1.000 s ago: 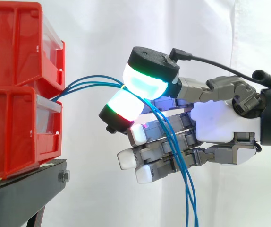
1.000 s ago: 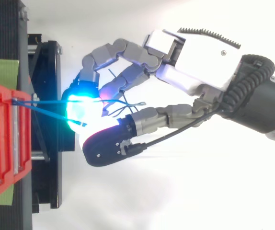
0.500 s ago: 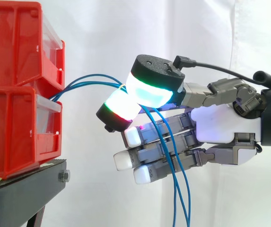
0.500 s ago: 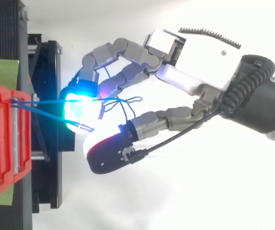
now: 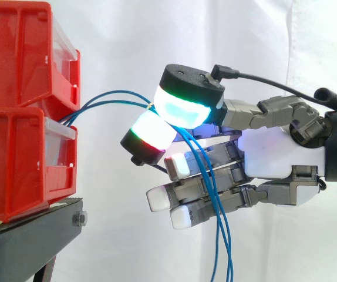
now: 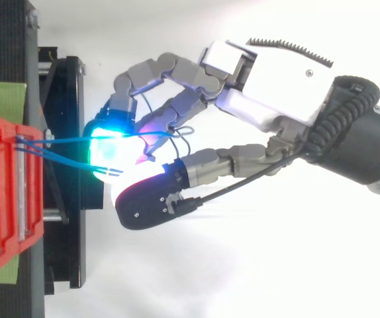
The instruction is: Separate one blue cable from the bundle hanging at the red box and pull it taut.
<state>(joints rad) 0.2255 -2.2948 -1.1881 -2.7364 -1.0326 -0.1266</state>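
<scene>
Several thin blue cables (image 5: 111,97) come out of the gap between the two stacked red bins (image 5: 16,70) and arch to the right. My hand (image 5: 280,155) reaches in from the right, level with that gap. Its thumb pad (image 5: 183,106), glowing cyan and green, presses against a white-and-red fingertip (image 5: 151,134), and the cables run between the two. Past the pinch the strands hang down in front of the straighter lower fingers (image 5: 183,197). From above, the cables (image 6: 64,141) run from the bins (image 6: 4,199) to the glowing pads, with my hand (image 6: 276,86) behind them.
The bins stand on a black stand (image 5: 27,235) at the left, with a bolt at its corner. A white curtain hangs behind. In the top view a green strip (image 6: 1,99) lies on the stand beside the bins.
The thumb lifted slightly off the fingertip, then came back down on the cables. The hanging strands swung left and drew closer together. The palm stayed in place.
</scene>
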